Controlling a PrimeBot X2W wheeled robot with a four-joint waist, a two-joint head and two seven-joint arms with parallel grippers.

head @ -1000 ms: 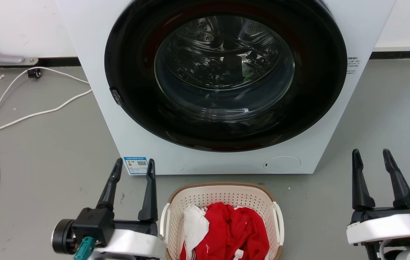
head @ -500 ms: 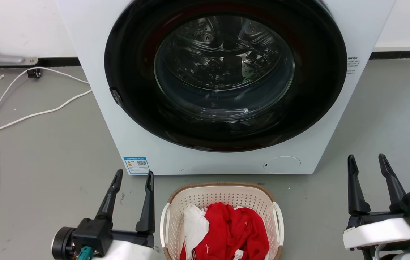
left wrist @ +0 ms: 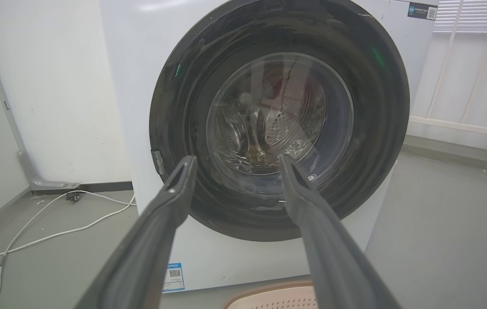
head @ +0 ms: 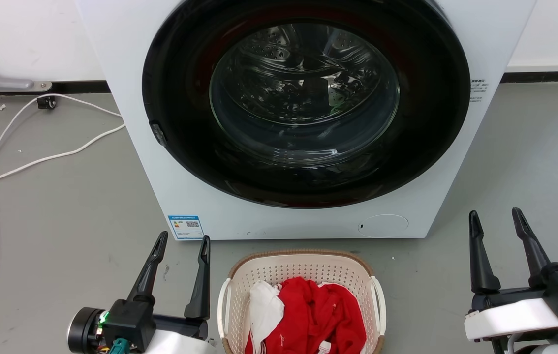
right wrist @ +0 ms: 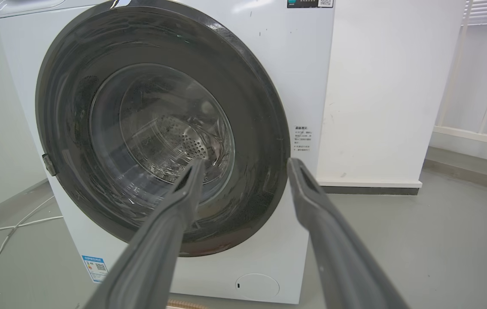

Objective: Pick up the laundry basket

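Basket: the laundry basket sits on the floor just in front of the washing machine, between your two hands. Its near end is cut off by the bottom of the head view.
Load: a red garment and a white cloth lie piled inside, below the brown rim.
Left hand: the left hand has its fingers spread and holds nothing. It hovers just beside the basket's left handle, fingers pointing at the machine.
Right hand: the right hand is spread about as wide and is empty too. It stands well apart from the right handle.
Step in hand: by my reading, you are lining both hands up on the side handles, and no grasp has begun.
Approach: bring the right hand inward until it sits as close to its handle as the left one does. Then lower both together.
Grip: turn each hand so one finger slips under the handle loop and the other goes over it, then close.
Lift: raise both sides evenly so the clothes stay settled.
Watch for: the perforated plastic probably flexes, so a one-sided pull would tip it. Keep clear of the machine's front while rising.
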